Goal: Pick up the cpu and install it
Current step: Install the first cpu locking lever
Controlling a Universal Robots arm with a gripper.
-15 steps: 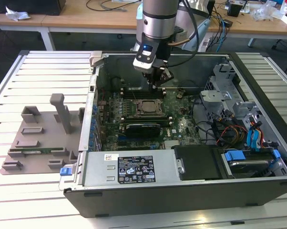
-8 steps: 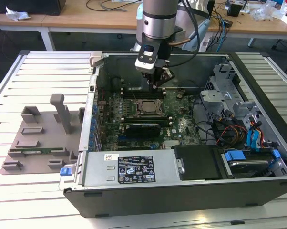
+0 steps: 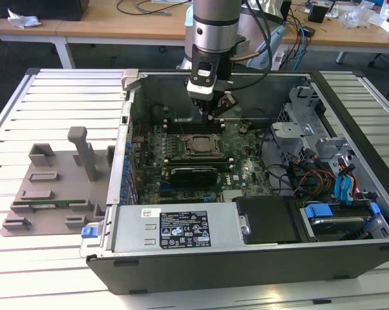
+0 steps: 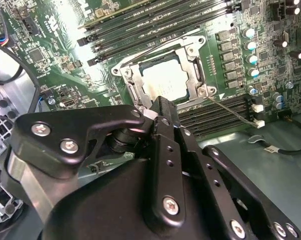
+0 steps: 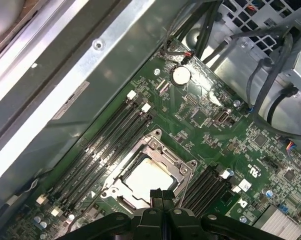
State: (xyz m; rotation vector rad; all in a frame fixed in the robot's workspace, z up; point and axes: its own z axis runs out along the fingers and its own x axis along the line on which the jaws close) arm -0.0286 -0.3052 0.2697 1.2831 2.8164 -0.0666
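In the exterior view my gripper (image 3: 212,113) hangs inside the open computer case (image 3: 246,255), just above the motherboard (image 3: 243,171) and slightly beyond the socket (image 3: 198,146). I cannot judge the fingers from here. The cpu (image 3: 199,145) lies in that socket, apart from the gripper. I judge the pick and the placing done. Whether the retaining frame is latched I cannot tell, so any locking may be what is left.

In the second wrist view the gripper (image 4: 157,103) has its fingers brought together with nothing between them, and its tip is near the socket's edge. The cpu (image 4: 164,82) lies flat with its pale metal top facing up. Being square, it has no real long axis. Its edges run parallel to the socket frame and, on two sides, to the memory slots (image 4: 155,22).

In the first wrist view the gripper (image 5: 161,194) again shows its fingers closed and empty. The cpu (image 5: 146,176) sits level in the socket (image 5: 155,145), and I see no corner lifted or skewed.
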